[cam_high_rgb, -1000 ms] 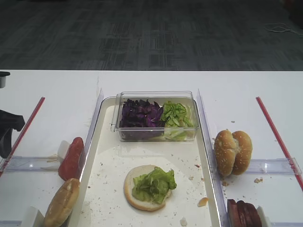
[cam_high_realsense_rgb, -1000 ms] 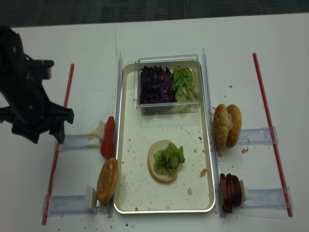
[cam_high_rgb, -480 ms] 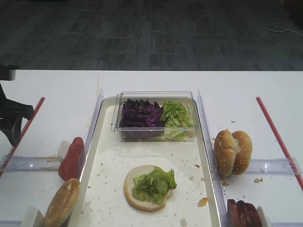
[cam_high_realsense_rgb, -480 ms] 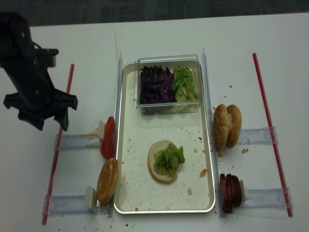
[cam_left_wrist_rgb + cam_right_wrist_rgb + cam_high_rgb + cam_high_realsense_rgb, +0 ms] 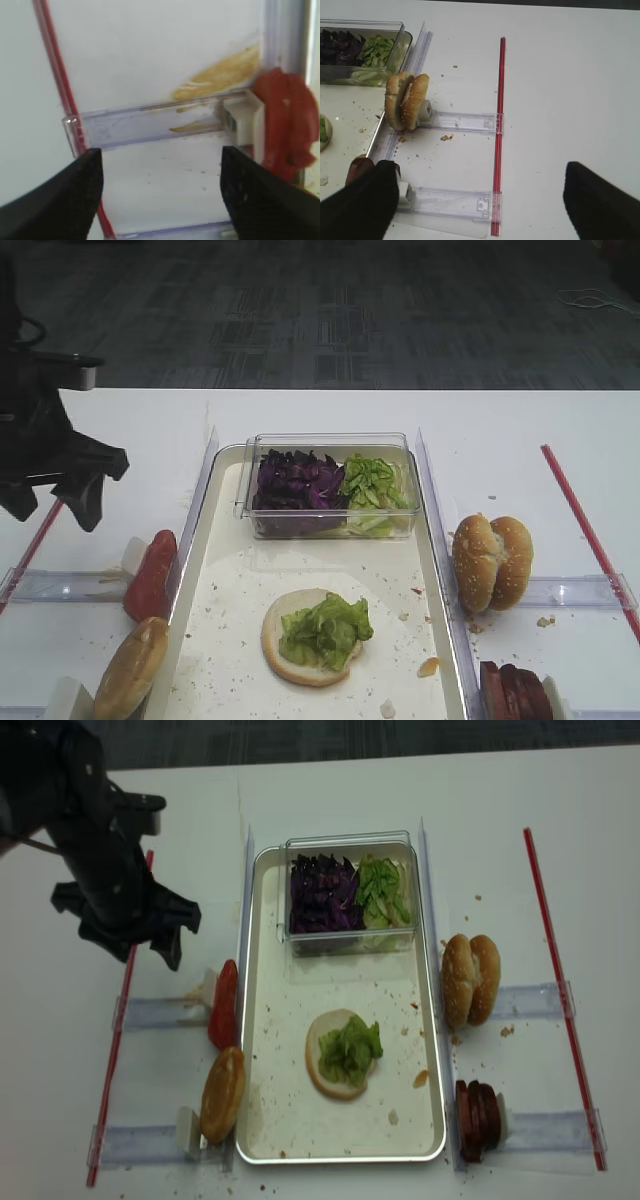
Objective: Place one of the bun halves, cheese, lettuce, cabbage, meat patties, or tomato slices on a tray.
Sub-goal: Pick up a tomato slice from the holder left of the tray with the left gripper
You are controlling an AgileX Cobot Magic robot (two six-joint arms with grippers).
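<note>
The cream tray (image 5: 290,980) holds a bun half (image 5: 322,1072) cut face up, topped with lettuce (image 5: 350,1048). Tomato slices (image 5: 224,1003) stand on edge just left of the tray, with a bun half (image 5: 222,1092) in front of them. My left gripper (image 5: 130,950) hovers open and empty left of the tomato slices (image 5: 282,125); nothing lies between its fingers (image 5: 75,200). My right gripper (image 5: 480,210) is open and empty over the table right of the tray. Its left finger partly hides the meat patties (image 5: 357,167). Two bun halves (image 5: 406,100) stand beyond them.
A clear box (image 5: 330,445) at the tray's far end holds purple cabbage (image 5: 295,480) and chopped lettuce (image 5: 372,483). Clear plastic holders (image 5: 462,121) and red strips (image 5: 499,125) lie on the white table on both sides. Crumbs dot the tray.
My left arm has swung in from the left edge, toward the tray and the tomato slices, with its jaws still open. Nothing else has moved.
</note>
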